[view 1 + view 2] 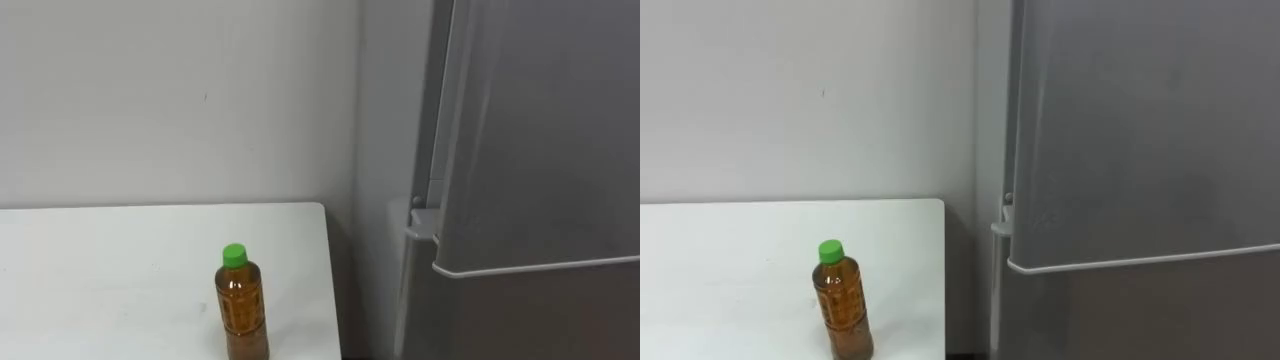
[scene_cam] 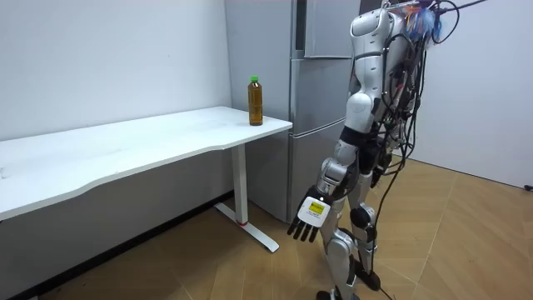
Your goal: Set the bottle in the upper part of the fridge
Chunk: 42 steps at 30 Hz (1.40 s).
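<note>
A clear bottle (image 1: 242,305) of brown drink with a green cap stands upright on the white table (image 1: 100,270), near its right end. To its right is the grey fridge, whose upper door (image 1: 540,130) is ajar. In the room view the bottle (image 2: 256,101) stands at the table corner beside the fridge (image 2: 325,83). I stand on the floor in front of them, about a step back. My left hand (image 2: 308,218) hangs low at my side, open and holding nothing.
The lower fridge door (image 1: 530,320) is closed, under a light seam. A plain white wall runs behind the table. A narrow gap separates the table's end from the fridge's side. Wooden floor (image 2: 450,242) lies around me.
</note>
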Tool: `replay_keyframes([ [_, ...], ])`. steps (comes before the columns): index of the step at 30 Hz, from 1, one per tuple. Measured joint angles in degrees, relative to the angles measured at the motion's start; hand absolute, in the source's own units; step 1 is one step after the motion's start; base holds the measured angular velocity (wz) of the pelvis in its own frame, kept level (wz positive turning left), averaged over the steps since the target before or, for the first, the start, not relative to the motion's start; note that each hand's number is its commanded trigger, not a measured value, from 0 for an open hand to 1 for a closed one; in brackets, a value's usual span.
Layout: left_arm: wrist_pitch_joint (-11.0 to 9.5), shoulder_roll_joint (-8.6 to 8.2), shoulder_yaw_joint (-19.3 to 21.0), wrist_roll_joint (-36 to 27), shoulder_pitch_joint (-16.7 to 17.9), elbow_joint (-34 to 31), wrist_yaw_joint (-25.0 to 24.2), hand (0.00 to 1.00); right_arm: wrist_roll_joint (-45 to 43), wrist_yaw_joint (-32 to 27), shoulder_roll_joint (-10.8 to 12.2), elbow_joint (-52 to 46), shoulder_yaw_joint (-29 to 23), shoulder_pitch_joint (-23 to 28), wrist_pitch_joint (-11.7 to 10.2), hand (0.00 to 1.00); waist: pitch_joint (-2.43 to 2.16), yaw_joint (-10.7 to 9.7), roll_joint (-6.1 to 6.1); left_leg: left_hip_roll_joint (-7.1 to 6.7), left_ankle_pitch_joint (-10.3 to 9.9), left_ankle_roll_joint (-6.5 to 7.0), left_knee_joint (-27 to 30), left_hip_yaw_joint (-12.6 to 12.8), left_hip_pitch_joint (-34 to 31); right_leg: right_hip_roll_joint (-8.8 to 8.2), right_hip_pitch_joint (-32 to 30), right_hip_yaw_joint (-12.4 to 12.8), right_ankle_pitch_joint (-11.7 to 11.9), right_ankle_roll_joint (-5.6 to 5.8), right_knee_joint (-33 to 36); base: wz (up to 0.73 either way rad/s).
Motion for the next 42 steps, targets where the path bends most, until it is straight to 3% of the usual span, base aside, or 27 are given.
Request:
replay_keyframes([
  [8, 0.1, 0.44, -0.1, 4.4, 0.3, 0.2, 1.6, 0.0, -0.3, 0.4, 0.0, 0.0, 0.1, 0.1, 0.2, 0.0, 0.03, 0.1, 0.0, 0.34, -0.1, -0.12, 0.0, 0.0, -0.1, 0.3, 0.0, 0.1, 0.2, -0.26, -0.2, 0.0],
  [17, 2.3, 0.91, -0.1, 7.8, -0.1, 0.8, 1.9, 0.0, -0.5, 0.6, -0.3, 0.3, 0.1, -0.3, 1.4, 0.0, 0.04, -0.1, 0.17, 0.34, -0.1, -0.14, 0.0, 0.1, -0.3, 0.48, -0.1, 0.3, 0.2, -0.28, -0.9, 0.0],
  [29, 1.7, 0.82, 1.1, 8.3, -1.2, 0.7, 4.1, 0.0, -0.6, 0.5, -0.3, -0.1, -0.1, -0.2, 0.5, 0.0, 0.04, -0.1, 0.53, 0.58, -0.2, -0.37, 0.1, -0.1, 0.1, 0.67, 0.4, -0.1, 0.2, -0.33, -0.9, 0.01],
  [30, 1.6, 0.8, 1.4, 8.3, -1.4, -0.3, 4.8, 0.0, -1.1, 0.5, -0.3, -0.3, -0.4, -0.3, 0.1, 0.0, -0.09, -0.1, 0.98, 0.62, -0.2, -0.41, 0.1, -0.1, 0.1, 0.72, 0.4, 0.0, 0.2, -0.41, -0.9, -0.03],
  [36, 0.0, 0.89, 5.2, 6.4, -1.8, -5.8, 7.9, 0.0, -2.4, 0.5, -0.8, -0.4, -2.6, -0.2, -0.9, 0.0, 0.22, -0.2, 2.41, 0.72, -0.2, -0.42, -0.2, 0.2, 0.6, 0.81, 0.5, 0.4, 0.3, -0.53, -0.6, -0.02],
  [41, -0.2, 0.81, 8.9, 6.2, -2.0, -16.7, 10.3, 0.0, -5.6, 0.5, -1.0, -1.8, -2.9, -0.2, -1.1, 0.0, 0.19, 0.0, 2.31, 0.63, -0.2, -0.41, 0.0, 0.1, 0.6, 0.79, 0.6, 0.6, 0.3, -0.52, -0.8, -0.01],
  [42, -1.0, 0.93, 9.7, 6.2, -2.4, -19.0, 11.1, 0.0, -6.1, 0.6, -1.1, -2.4, -3.0, -0.3, -1.2, 0.0, 0.19, 0.2, 2.29, 0.61, -0.2, -0.41, 0.0, 0.2, 0.6, 0.79, 0.5, 0.8, 0.3, -0.5, -0.8, -0.03],
])
